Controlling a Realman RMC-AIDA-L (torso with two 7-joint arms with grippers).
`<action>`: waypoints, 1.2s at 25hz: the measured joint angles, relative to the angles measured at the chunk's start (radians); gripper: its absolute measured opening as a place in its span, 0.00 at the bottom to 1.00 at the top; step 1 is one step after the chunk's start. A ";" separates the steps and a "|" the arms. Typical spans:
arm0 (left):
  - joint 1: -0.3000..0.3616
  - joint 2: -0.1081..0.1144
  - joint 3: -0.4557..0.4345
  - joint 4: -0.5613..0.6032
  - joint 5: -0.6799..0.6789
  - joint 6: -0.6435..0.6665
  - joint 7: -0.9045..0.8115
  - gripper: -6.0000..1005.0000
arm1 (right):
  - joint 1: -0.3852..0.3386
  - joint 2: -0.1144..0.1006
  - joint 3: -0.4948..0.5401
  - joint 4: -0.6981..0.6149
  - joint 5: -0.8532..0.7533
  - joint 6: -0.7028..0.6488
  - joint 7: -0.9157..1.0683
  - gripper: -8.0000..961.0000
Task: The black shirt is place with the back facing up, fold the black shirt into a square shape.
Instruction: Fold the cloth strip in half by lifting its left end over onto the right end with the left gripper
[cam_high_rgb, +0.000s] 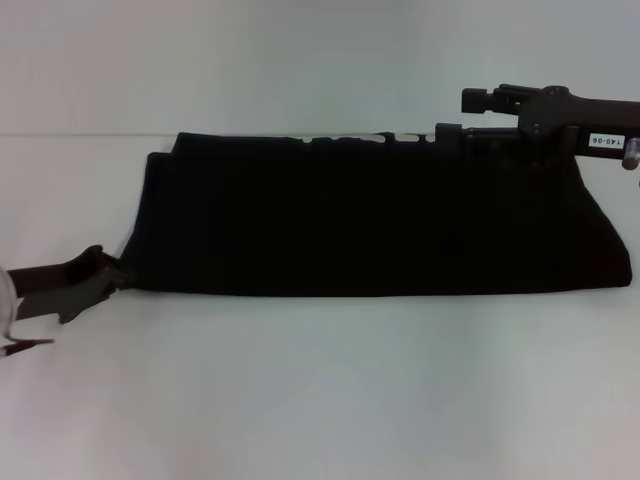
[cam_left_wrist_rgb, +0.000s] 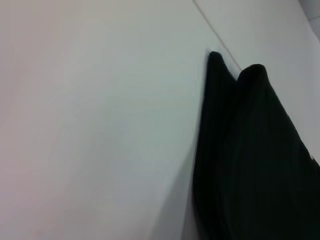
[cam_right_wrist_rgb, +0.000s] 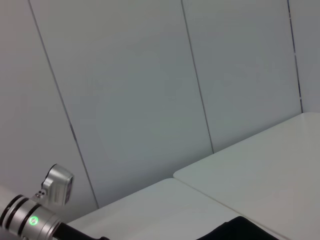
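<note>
Black fabric everywhere — the black shirt (cam_high_rgb: 380, 215) is already down to a long band lying across the white table (cam_high_rgb: 320, 400), with a sliver of white lettering (cam_high_rgb: 345, 140) peeking out along the far edge.

The left gripper (cam_high_rgb: 85, 283) sits low at the near left corner of the band, fingertips right at the cloth, but I can't tell whether it's pinching anything. The right gripper (cam_high_rgb: 475, 115) is up at the far edge toward the right end, jaws apart, both of them held up clear of the fabric.

My guess at the step: drag the band to the left across the table with the left gripper alone. To do it well I'd say bite all the layers at once, not just the top one, or the fold will peel open. Stay low over the table, pull the end straight out to the left — and line the edges up before letting go.
</note>
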 joint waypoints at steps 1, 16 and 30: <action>0.010 -0.001 -0.006 0.008 -0.001 0.006 0.021 0.03 | 0.000 0.003 0.000 0.000 0.001 0.001 -0.001 0.95; 0.169 0.028 -0.111 0.230 0.029 0.181 0.106 0.03 | 0.021 0.048 -0.001 0.008 0.035 0.105 0.011 0.95; 0.080 0.082 -0.181 0.232 0.108 0.321 0.099 0.03 | 0.011 0.042 0.003 0.002 0.049 0.149 0.032 0.95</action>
